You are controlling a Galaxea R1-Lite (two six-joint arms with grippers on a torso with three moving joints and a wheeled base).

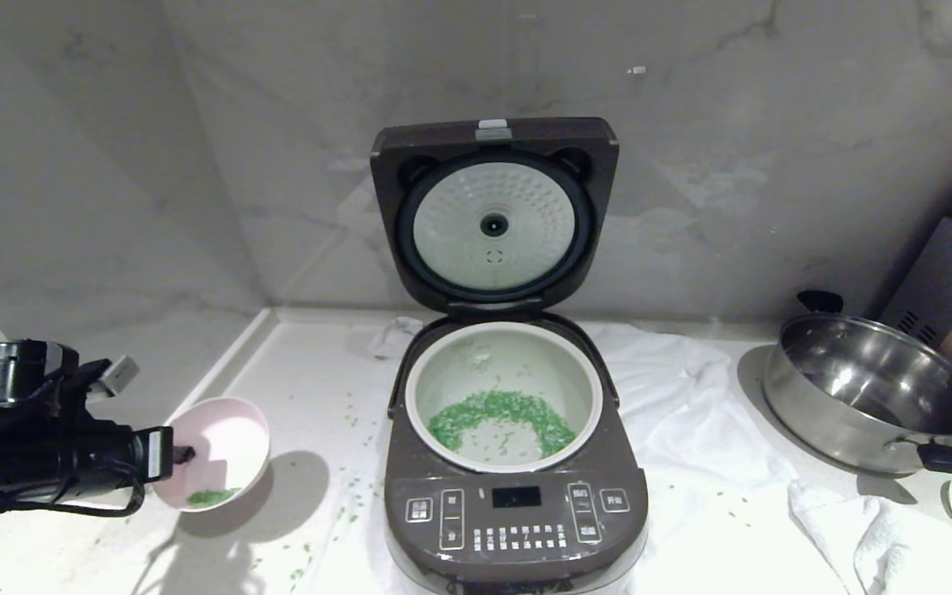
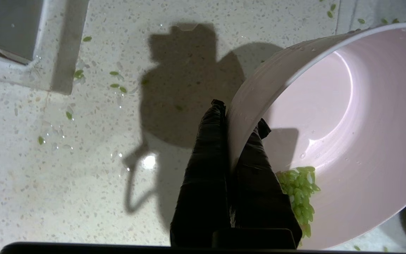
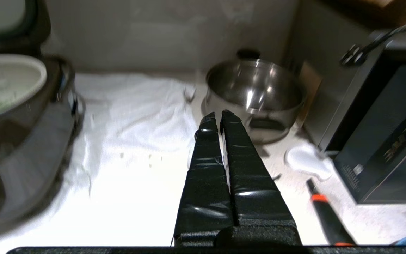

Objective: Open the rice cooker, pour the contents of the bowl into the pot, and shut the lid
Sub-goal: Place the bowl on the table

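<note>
Black taped fingers (image 2: 206, 169) of the left gripper (image 2: 236, 120) are pinched tight on the bowl (image 1: 224, 450)'s rim, one finger outside the wall and one inside, so the bowl hangs tipped on its side above the counter (image 1: 311, 397), off to the left of the rice cooker (image 1: 517, 512). My guess is that rim pinch is what lets the wrist roll the bowl over for pouring.

Inside the bowl there's a small clump of the contents (image 2: 300, 192) stuck low against the wall right by the inner finger, so it isn't fully emptied. Most of the green bits sit in the pot (image 1: 502, 339), spread in a crescent across the bottom. Plenty of stray grains are scattered on the counter too.

Lid (image 1: 494, 219) stands upright on its hinge, pale inner plate facing out, so closing hasn't happened yet.

Right gripper (image 3: 217, 118) has its fingers pressed together holding nothing, held up high and pointing toward the steel pan (image 1: 873, 397). Pan looks empty.
</note>
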